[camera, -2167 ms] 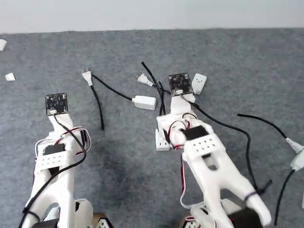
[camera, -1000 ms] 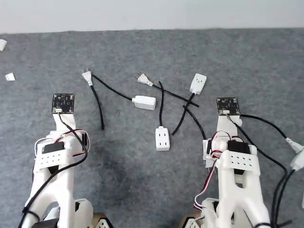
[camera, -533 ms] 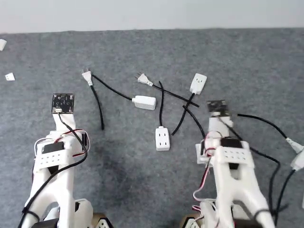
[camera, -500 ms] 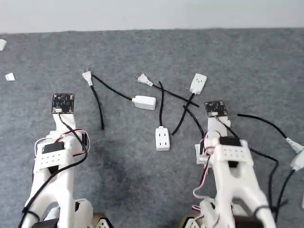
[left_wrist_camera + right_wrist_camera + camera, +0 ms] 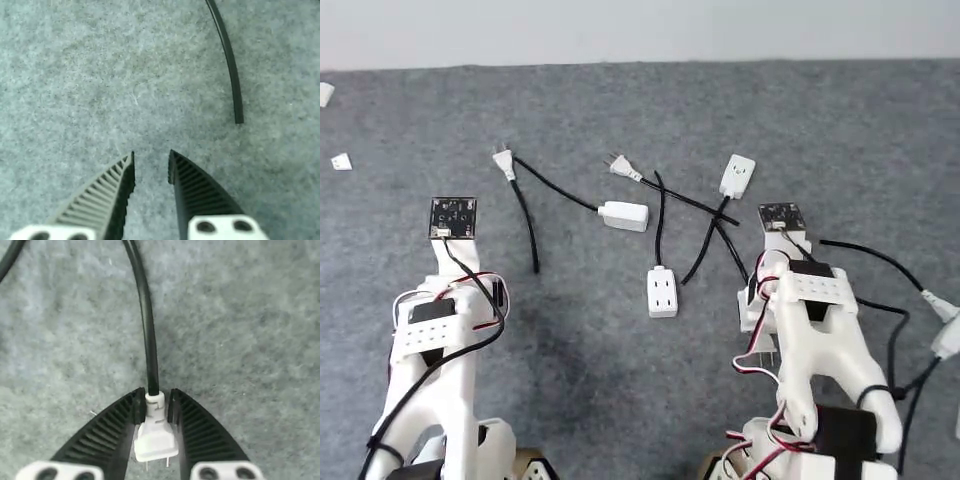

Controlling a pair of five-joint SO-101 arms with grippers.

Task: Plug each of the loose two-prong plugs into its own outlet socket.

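Note:
My right gripper (image 5: 155, 397) is part open around a white two-prong plug (image 5: 155, 440), whose black cord (image 5: 145, 315) runs away over the grey carpet. In the high view the right arm (image 5: 810, 300) stands right of centre, just below a white outlet socket (image 5: 737, 176). Two more sockets lie at the centre (image 5: 661, 291) and above it (image 5: 623, 215). Loose plugs lie farther back (image 5: 618, 166) and to the left (image 5: 503, 160). My left gripper (image 5: 151, 155) hangs open over bare carpet, near a cut cord end (image 5: 239, 120).
Black cords (image 5: 665, 215) cross between the sockets in the middle of the carpet. More white connectors (image 5: 942, 325) with cords lie at the right edge. Small white bits (image 5: 341, 161) sit at the far left. The left arm (image 5: 435, 330) stands over the carpet's left half.
The right arm has swung from over the central sockets out to the right, then drifted slightly back toward centre, trailing its cord. The left arm has barely shifted.

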